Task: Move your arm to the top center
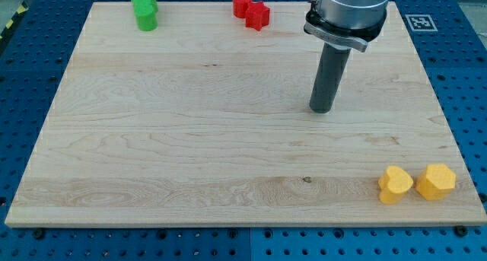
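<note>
My tip [322,109] rests on the wooden board [190,139], right of centre and a little above the middle. Two red blocks sit at the view's top centre: a round one [242,3] and a star-shaped one [258,16] touching it on its right. They lie up and left of my tip, well apart from it. A green star-shaped block [144,11] sits at the top left. Two yellow blocks sit side by side at the bottom right: a heart-like one [395,184] and a hexagonal one [435,181].
The arm's grey body [348,14] hangs over the board's top right. A black-and-white marker tag [419,22] lies on the blue pegboard table [464,78] beyond the board's top right corner.
</note>
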